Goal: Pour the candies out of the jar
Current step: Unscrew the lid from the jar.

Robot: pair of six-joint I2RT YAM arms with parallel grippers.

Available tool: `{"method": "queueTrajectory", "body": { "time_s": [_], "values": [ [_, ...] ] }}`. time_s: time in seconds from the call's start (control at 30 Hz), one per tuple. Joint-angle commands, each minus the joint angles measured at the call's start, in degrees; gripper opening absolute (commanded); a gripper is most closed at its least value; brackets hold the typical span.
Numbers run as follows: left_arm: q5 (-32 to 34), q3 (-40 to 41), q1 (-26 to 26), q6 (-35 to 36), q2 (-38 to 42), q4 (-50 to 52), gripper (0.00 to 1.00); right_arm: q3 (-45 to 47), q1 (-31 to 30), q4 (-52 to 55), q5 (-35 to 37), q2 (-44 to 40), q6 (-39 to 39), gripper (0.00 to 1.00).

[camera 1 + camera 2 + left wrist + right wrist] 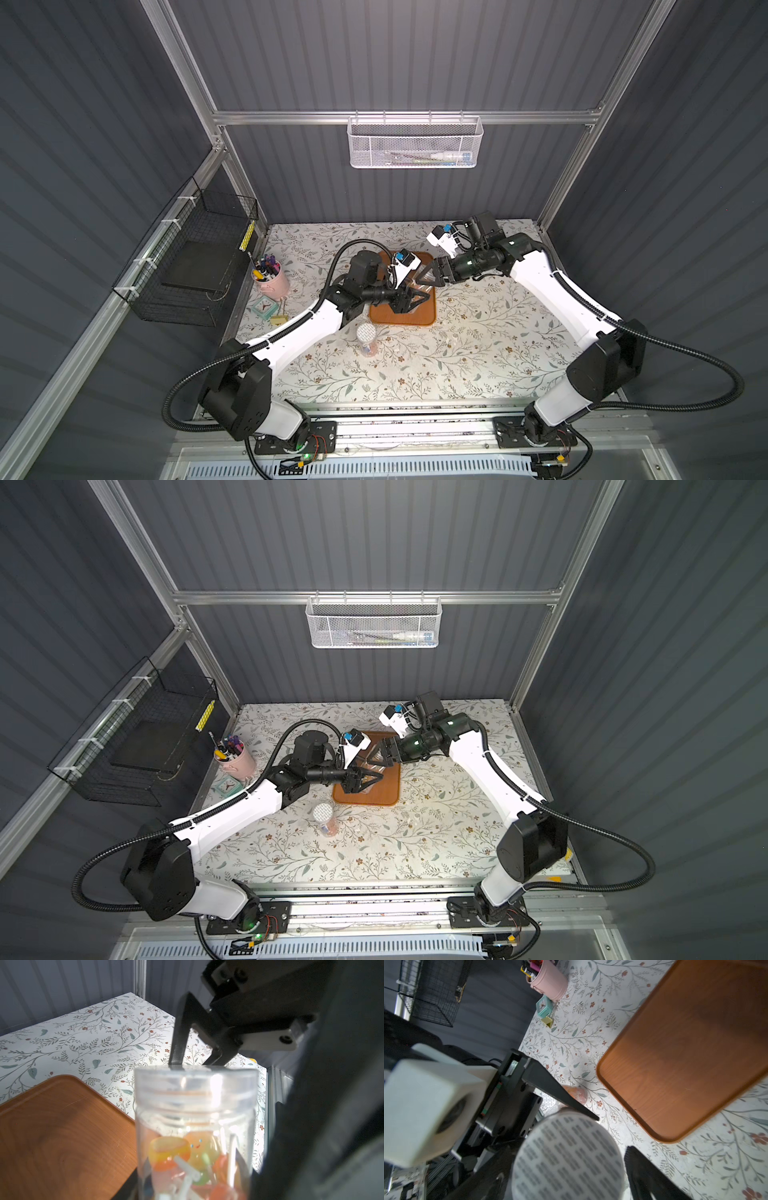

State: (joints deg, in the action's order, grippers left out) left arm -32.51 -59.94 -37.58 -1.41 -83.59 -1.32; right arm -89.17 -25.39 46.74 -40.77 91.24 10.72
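My left gripper (411, 297) is shut on a clear plastic jar (195, 1105) and holds it above the brown tray (415, 318). The candies (182, 1157), small orange, pink and green lollipops on white sticks, lie inside the jar. The jar's cap (195, 1078) is on, and its white top with a grey print (566, 1159) fills the lower middle of the right wrist view. My right gripper (428, 276) is open around that cap, with a gap showing beside one finger (639, 1167). My left gripper's fingers are mostly hidden behind the jar.
A second jar (367, 338) with candies stands on the floral table in front of the tray. A pink cup of pens (272, 278), a teal clock (264, 307) and a yellow clip (278, 320) sit at the left edge. A black wire basket (187, 270) hangs on the left wall.
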Motion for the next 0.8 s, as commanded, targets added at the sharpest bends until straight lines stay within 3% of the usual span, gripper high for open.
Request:
{"method": "queueTrajectory", "body": {
  "time_s": [0.0,0.3,0.57,0.77],
  "values": [
    [2.42,-1.19,-0.39,-2.13,-0.76,-2.70,0.00,3.48,1.52,-5.85,5.67,-3.77,9.58,0.87],
    [7.64,1.31,-1.48,-5.37,-1.13,-9.14,0.00,17.11,1.48,-24.03,9.66,-11.93,26.68,0.87],
    [11.53,1.67,-3.24,-5.02,-1.14,-9.14,0.00,15.43,-0.86,-29.31,11.39,-9.43,29.21,0.82],
    [13.24,2.30,-3.83,-5.10,-0.86,-9.75,0.00,15.75,-1.76,-29.97,14.67,-8.37,30.90,0.72]
  ]
}}
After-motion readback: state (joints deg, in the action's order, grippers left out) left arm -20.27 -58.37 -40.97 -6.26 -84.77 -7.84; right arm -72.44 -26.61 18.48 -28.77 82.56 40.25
